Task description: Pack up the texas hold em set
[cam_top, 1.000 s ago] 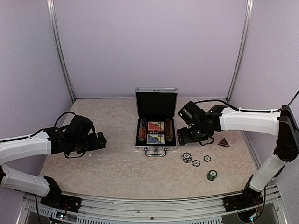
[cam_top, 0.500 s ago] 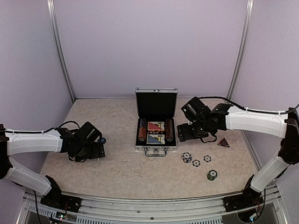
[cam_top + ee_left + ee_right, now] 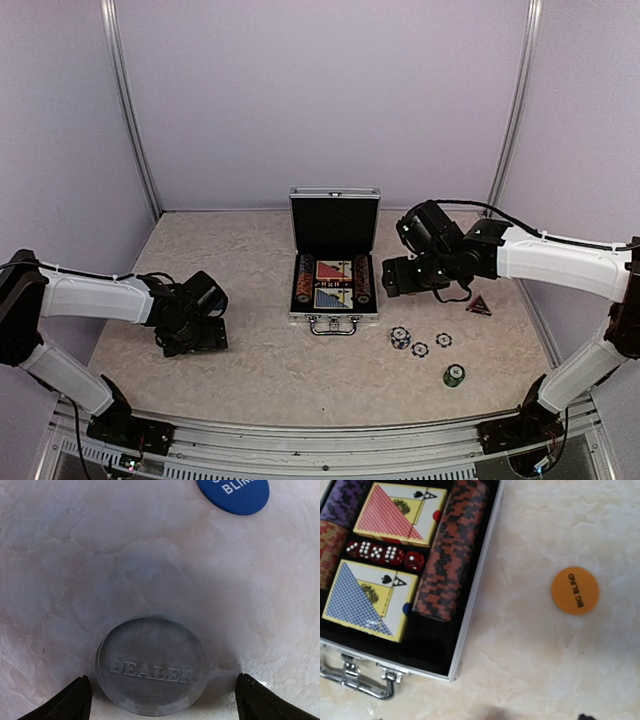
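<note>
Set of texas hold em pieces, part packed. The ribbed silver case (image 3: pixel 335 222) is standing open at mid-table, lid upright, handle facing the arms. Inside, the two card decks (image 3: pixel 400 512) are lying flat with the red dice (image 3: pixel 380 552) in a row between them, and the striped chip stacks (image 3: pixel 452 550) are filling the side channels.

Loose pieces are lying on the table (image 3: pixel 260 370):
- Clear dealer disc (image 3: pixel 151 665), to the left, well apart from the case, with a blue blind disc (image 3: pixel 233 495) near it.
- Orange big blind disc (image 3: pixel 575 590), just right of the case.
- Striped chips (image 3: pixel 400 338) and a green chip (image 3: pixel 454 375), right of the handle.
- A small red triangular item (image 3: pixel 479 306) beyond them; it is too small to identify.

Handling, as a judgement: the dealer disc is looking rigid, smooth and thin, so likely slippery and light. The best hold is across its rim, fingers low against the table. Chips and blind discs are calling for the same edge grip.

The left pincer (image 3: pixel 162 704) is hanging spread wide, fingertips (image 3: pixel 75 700) either side of the dealer disc and not touching it. The right pincer (image 3: pixel 392 278) is hovering beside the case, parted and carrying nothing.
</note>
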Controlling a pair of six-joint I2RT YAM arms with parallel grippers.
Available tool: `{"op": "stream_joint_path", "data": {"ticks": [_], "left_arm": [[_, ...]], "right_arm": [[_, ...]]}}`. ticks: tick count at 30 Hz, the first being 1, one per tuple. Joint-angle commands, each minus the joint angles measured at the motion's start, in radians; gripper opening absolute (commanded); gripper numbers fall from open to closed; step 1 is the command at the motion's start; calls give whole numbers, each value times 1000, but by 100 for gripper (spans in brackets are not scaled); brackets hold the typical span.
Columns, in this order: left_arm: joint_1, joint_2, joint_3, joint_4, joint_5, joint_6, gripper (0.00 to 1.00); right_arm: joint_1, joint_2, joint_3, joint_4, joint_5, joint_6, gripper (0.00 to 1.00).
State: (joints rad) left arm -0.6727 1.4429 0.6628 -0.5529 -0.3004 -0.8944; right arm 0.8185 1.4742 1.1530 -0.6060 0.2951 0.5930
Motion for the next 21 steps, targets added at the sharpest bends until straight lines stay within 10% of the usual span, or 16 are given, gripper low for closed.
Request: {"op": "stream_joint_path", "data": {"ticks": [1, 21], "left_arm": [[9, 11, -2, 17, 10, -9, 98], [53, -1, -28, 61, 50, 17, 58]], "right_arm": [[1, -22, -17, 14, 7, -7, 83], [1, -29, -5, 7, 9, -11, 82]]}}
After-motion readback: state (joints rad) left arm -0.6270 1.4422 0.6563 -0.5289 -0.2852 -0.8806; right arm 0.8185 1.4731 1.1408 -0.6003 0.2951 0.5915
